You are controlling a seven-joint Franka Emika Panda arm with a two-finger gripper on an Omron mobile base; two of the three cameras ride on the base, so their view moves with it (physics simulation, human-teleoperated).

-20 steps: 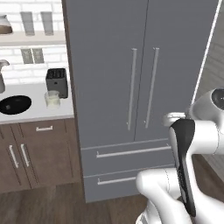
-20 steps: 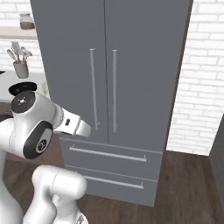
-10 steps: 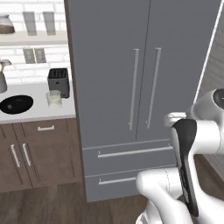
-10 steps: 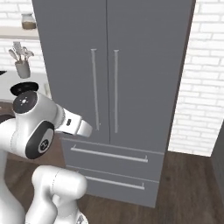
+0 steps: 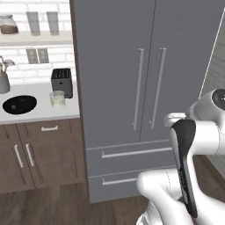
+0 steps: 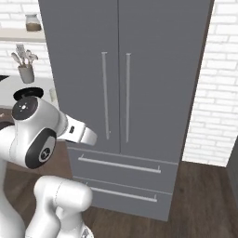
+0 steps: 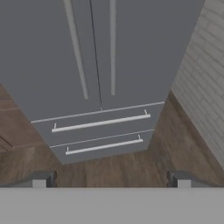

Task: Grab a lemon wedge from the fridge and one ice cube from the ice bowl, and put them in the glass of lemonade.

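Note:
The tall grey fridge (image 5: 132, 88) stands straight ahead with both doors shut, so the lemon wedge is hidden. Its two silvery bar handles (image 6: 115, 95) and two drawers (image 7: 100, 131) face me. On the white counter to its left sit the black ice bowl (image 5: 19, 104) and the short glass of lemonade (image 5: 57, 98). The ice cube is too small to make out. My gripper (image 7: 110, 181) hangs open in front of the fridge's lower part, apart from it, with nothing between its fingertips (image 7: 40, 179).
A black toaster (image 5: 61, 81) stands behind the glass, a utensil holder (image 5: 3, 80) at the counter's left. Two tall glasses (image 5: 42, 23) and a jar (image 5: 9, 24) sit on the shelf. Brown cabinets (image 5: 39, 154) lie below, a white brick wall (image 6: 216, 93) stands right.
The whole scene has slid a little to the right in both base views, so the camera has moved. The fridge doors stay shut and the gripper stays open.

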